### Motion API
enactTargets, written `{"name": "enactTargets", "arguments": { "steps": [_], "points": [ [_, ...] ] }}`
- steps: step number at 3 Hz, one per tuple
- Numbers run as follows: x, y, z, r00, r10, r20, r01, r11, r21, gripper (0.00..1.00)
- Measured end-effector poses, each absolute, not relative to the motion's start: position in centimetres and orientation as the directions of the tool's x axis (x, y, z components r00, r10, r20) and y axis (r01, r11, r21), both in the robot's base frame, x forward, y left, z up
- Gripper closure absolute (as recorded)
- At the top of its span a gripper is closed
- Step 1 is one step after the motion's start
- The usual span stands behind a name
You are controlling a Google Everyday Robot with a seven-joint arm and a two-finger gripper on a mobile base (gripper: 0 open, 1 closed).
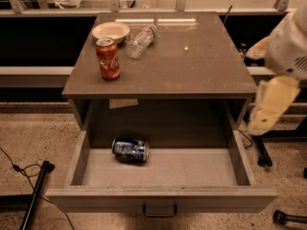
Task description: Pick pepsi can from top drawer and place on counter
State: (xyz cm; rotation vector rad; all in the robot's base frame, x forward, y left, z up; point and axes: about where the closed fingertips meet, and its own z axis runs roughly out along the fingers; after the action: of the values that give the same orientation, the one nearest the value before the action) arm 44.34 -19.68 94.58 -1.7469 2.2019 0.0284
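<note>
The red Coca-Cola can (108, 59) stands upright near the left edge of the flat glossy grey-brown counter (192, 66). A shallow cream bowl (111, 31) sits behind it at the far left. A clear plastic bottle (140, 41) lies on its side just right of the bowl. Below, the wide grey top drawer (163, 199) stands open. The small dark-blue pepsi can (130, 149) lies on its side on the drawer floor, left of centre. The cream-coloured gripper (272, 104) hangs past the cabinet's right side, outside the drawer and well apart from the pepsi can. It is open.
</note>
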Motion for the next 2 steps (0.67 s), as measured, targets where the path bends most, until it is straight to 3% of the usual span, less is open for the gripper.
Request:
{"name": "enactTargets", "arguments": {
  "steps": [1, 2],
  "points": [
    [44.3, -12.7, 87.2, -0.143, -0.917, -0.373, -0.983, 0.176, -0.058, 0.00],
    [43.3, -7.3, 81.5, -0.099, -0.891, -0.444, -0.992, 0.121, -0.021, 0.00]
  ]
}}
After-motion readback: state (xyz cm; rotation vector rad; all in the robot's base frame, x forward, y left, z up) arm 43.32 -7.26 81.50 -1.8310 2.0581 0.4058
